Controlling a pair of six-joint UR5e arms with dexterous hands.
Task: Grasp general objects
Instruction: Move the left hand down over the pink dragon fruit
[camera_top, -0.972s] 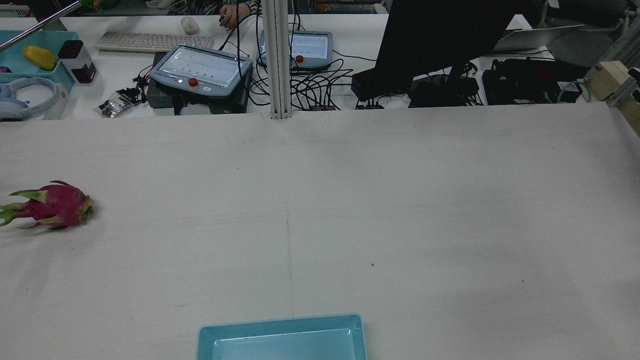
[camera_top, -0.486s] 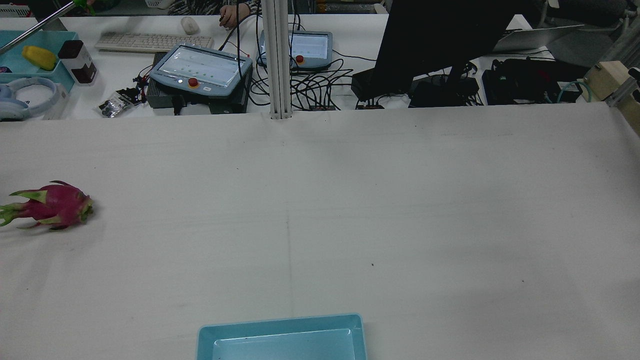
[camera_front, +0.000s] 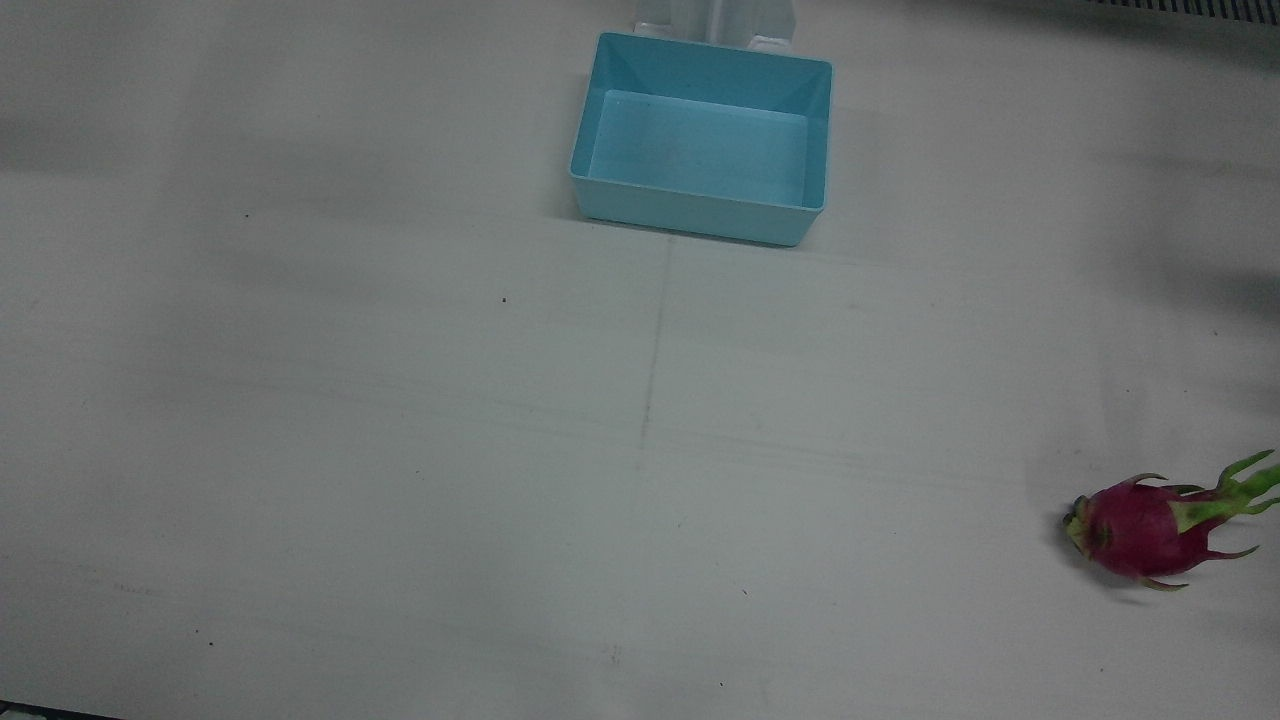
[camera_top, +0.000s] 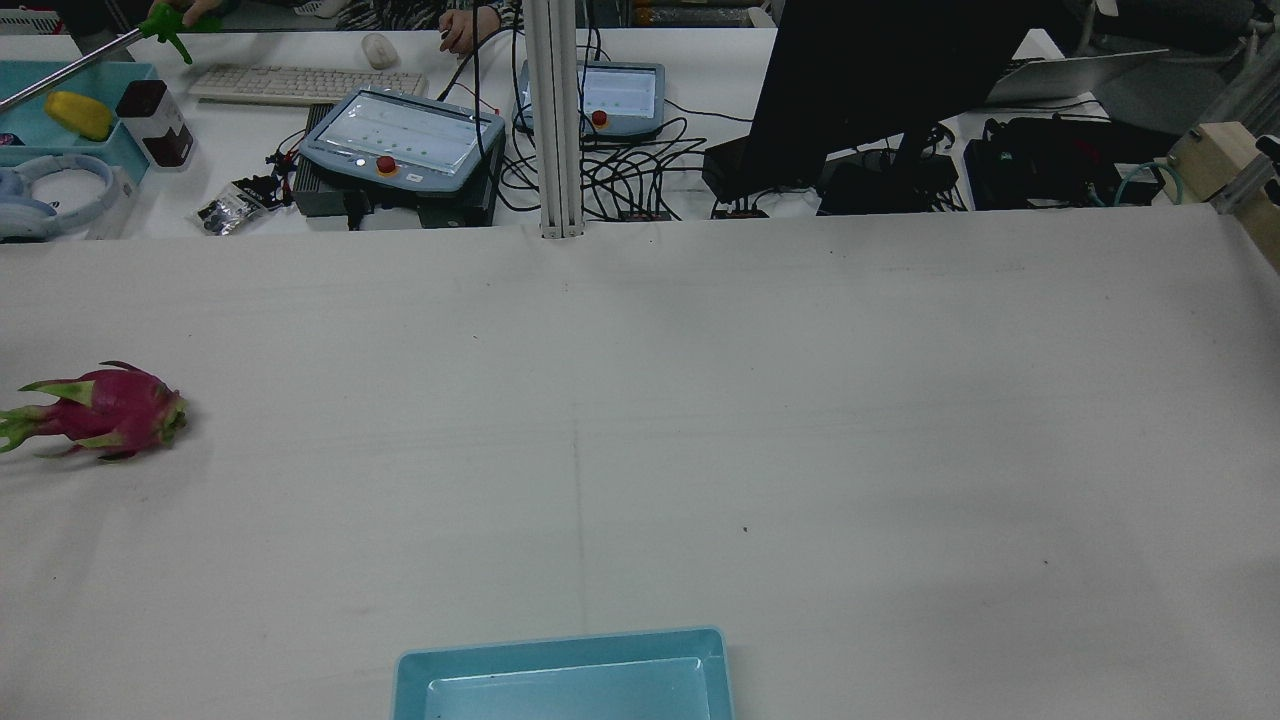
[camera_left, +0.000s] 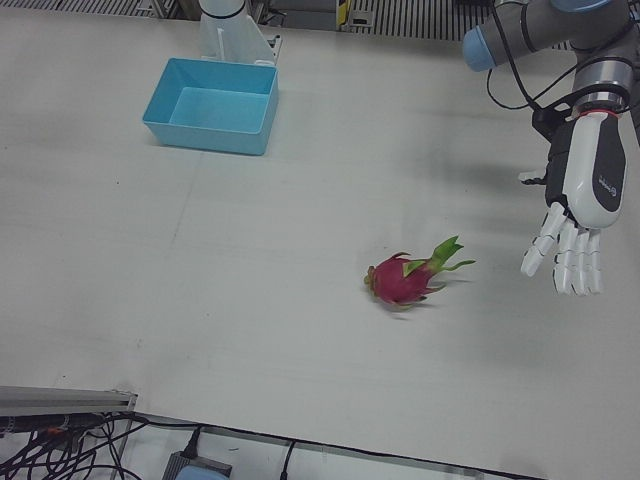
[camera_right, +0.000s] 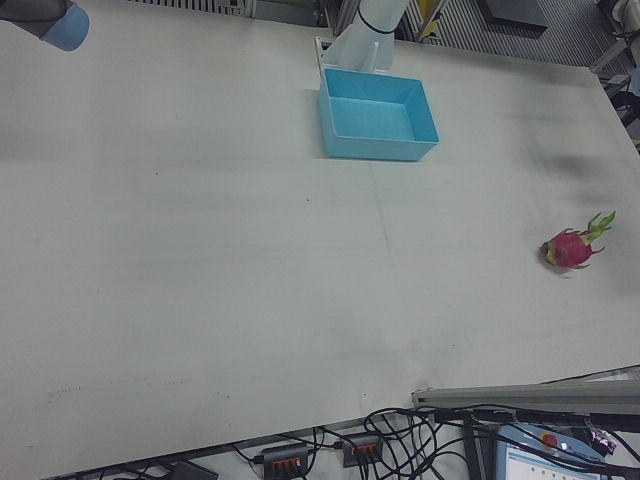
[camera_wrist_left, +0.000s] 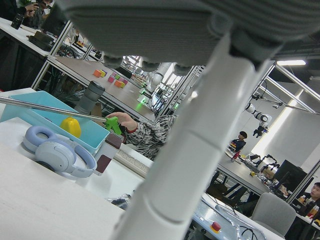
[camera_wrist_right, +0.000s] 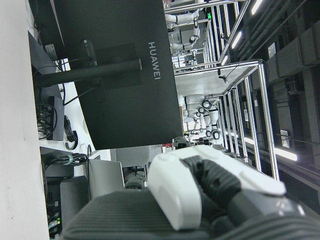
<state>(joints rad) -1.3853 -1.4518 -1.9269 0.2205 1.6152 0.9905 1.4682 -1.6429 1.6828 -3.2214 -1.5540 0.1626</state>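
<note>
A pink dragon fruit (camera_left: 405, 282) with green leaf tips lies on its side on the white table, far out on my left side; it also shows in the front view (camera_front: 1150, 530), the rear view (camera_top: 105, 412) and the right-front view (camera_right: 570, 247). My left hand (camera_left: 575, 200) hangs above the table with its fingers (camera_wrist_left: 200, 150) spread and pointing nearly level towards the table's far edge, empty, off to the fruit's outer side and apart from it. My right hand (camera_wrist_right: 215, 190) shows only in its own view, one finger stretched out, nothing in it.
An empty light-blue bin (camera_left: 205, 135) stands at the middle of the table's robot-side edge, also in the front view (camera_front: 690, 215) and the rear view (camera_top: 560, 650). Beyond the far edge are teach pendants (camera_top: 400, 145), cables and a monitor (camera_top: 860, 80).
Nothing on the table has moved. Behind the table, a person's green-tipped rod at the far left has shifted a little.
</note>
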